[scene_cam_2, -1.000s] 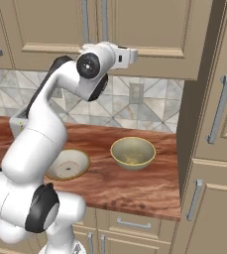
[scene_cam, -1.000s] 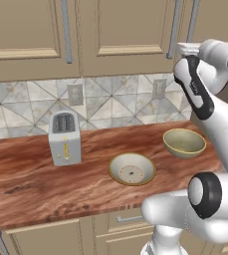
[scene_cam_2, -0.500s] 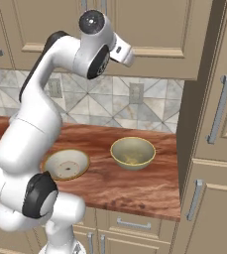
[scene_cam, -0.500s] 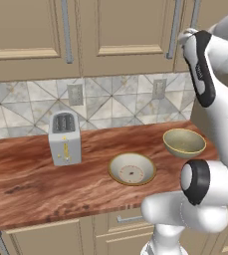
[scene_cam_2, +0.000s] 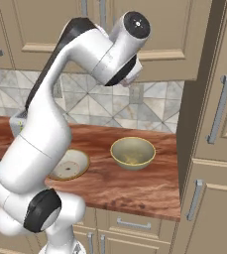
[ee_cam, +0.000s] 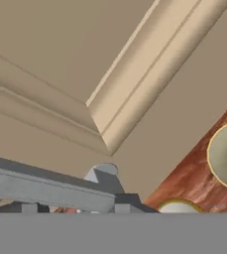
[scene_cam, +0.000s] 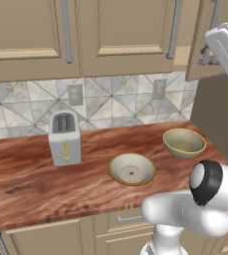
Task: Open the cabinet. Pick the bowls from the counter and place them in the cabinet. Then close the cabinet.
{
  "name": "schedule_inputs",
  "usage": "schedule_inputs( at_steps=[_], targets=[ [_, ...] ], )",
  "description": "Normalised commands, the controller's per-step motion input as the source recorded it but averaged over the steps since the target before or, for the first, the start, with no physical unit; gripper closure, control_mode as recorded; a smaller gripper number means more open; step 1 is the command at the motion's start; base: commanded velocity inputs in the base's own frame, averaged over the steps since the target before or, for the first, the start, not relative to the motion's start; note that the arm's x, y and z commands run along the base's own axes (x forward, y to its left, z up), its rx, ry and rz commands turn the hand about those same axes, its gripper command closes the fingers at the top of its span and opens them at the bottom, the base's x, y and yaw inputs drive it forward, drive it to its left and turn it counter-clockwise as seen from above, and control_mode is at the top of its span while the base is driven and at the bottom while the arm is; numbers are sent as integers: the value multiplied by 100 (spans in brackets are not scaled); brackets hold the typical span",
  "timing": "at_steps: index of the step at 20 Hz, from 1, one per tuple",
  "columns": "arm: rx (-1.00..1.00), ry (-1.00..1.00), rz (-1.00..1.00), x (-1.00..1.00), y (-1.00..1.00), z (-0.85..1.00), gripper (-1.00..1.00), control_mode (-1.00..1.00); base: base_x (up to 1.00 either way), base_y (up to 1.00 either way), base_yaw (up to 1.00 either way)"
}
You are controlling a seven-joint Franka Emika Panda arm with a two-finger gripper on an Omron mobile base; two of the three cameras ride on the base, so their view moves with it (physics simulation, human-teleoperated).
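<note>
With the arm raised to the cabinet (scene_cam: pixel 130 25), the claw (scene_cam: pixel 216 50) sits at the grey bar handle (ee_cam: pixel 45 191) of the right-hand door, whose lower edge appears slanted against its neighbour (possibly slightly ajar). I cannot tell whether the claw is clamped on the bar or merely around it. Both bowls rest on the table (scene_cam: pixel 31 174): the deep bowl (scene_cam: pixel 184 142) near its right end, the shallow bowl (scene_cam: pixel 132 169) nearer the front, right of the toaster (scene_cam: pixel 64 138).

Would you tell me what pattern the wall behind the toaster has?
The backsplash has grey and beige marbled tiles in diamond and triangle shapes, clearest in the left base view.
</note>
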Motion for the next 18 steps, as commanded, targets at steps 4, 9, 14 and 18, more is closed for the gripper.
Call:
schedule_inputs(
  at_steps=[4, 9, 14, 18],
  targets=[
    [38, -26, 5, -41, -100, -44, 100, -100, 0, 0, 0],
    [33, -36, 3, -46, -100, -43, 100, -100, 0, 0, 0],
    [6, -91, 0, -99, -84, -48, -100, -100, 0, 0, 0],
    [-4, -92, -3, -100, -23, 12, -100, -100, 0, 0, 0]
  ],
)
